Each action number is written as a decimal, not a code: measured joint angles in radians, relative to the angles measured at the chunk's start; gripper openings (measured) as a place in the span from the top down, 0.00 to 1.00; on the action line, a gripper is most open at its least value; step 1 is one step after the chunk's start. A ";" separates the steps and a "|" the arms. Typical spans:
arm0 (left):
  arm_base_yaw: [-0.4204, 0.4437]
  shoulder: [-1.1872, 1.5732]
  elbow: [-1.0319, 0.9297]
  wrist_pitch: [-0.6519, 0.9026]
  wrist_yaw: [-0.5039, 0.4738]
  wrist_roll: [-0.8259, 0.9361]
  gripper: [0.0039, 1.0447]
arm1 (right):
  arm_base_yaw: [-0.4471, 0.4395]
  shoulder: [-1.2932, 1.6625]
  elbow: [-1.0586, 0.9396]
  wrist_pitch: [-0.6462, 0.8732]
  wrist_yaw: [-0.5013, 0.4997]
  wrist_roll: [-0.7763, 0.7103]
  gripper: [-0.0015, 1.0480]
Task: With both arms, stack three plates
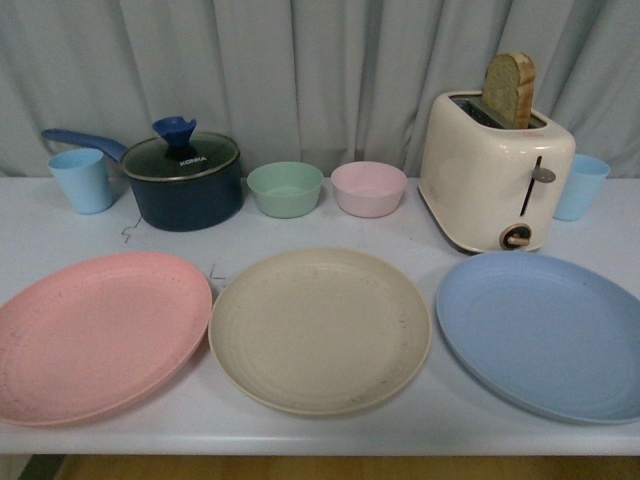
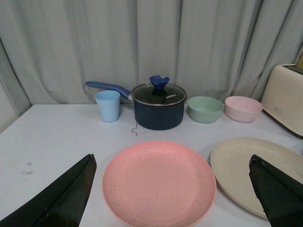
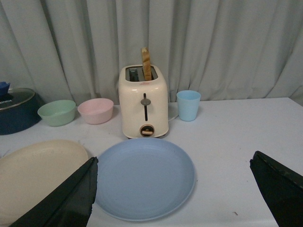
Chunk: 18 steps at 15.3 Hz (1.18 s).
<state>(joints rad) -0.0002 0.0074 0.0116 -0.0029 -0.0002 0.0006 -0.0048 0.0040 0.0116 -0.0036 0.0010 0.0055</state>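
Now both spread wide, left tool (image 2: 171, 161) frames the pink plate (image 2: 158, 187), right tool (image 3: 173, 158) the blue plate (image 3: 144, 179).

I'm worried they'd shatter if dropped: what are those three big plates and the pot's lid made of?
The pink plate, beige plate and blue plate look like matte plastic or a fibre composite, with dull surfaces and no glaze shine. Ceramic cannot be ruled out. The lid looks like dark see-through glass in a shiny metal rim.
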 joint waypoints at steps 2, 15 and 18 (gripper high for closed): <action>0.000 0.000 0.000 0.000 0.000 0.000 0.06 | 0.000 0.000 0.000 0.000 0.000 0.000 0.06; 0.180 1.231 0.560 -0.007 0.139 0.167 0.06 | 0.000 0.000 0.000 0.000 -0.002 -0.002 0.06; 0.195 1.516 0.727 0.039 0.163 0.235 0.06 | 0.000 0.000 0.000 0.000 -0.002 -0.002 0.06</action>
<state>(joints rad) 0.1951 1.5230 0.7387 0.0364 0.1627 0.2352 -0.0048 0.0036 0.0116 -0.0036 -0.0006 0.0032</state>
